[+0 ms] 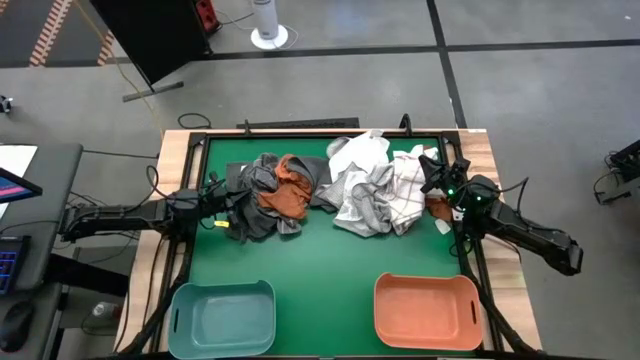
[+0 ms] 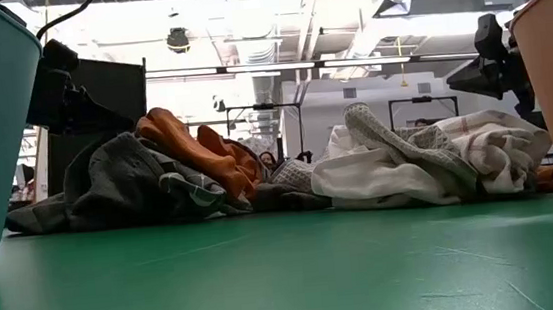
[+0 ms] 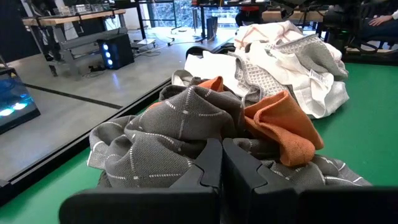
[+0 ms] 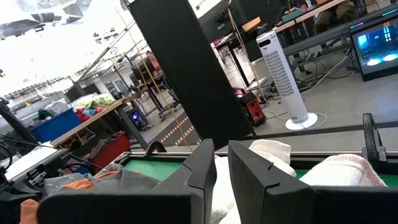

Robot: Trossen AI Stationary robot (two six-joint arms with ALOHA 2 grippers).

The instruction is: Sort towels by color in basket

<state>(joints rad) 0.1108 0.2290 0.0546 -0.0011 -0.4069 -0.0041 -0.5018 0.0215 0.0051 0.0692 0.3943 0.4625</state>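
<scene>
**A:** Nearest me, the teal plastic basket and orange plastic basket sit empty. What's beyond?

**B:** My left gripper, fingers together, hovers just above the dark grey checked towel. The right gripper hovers by the white towels; I can't tell what its nearly closed fingers hold. I'd worry tangled cloths lift together.

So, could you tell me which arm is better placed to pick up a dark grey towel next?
Probably left: its shut hand sits at the dark grey towel, while the right hand is beside the white pile.
</scene>
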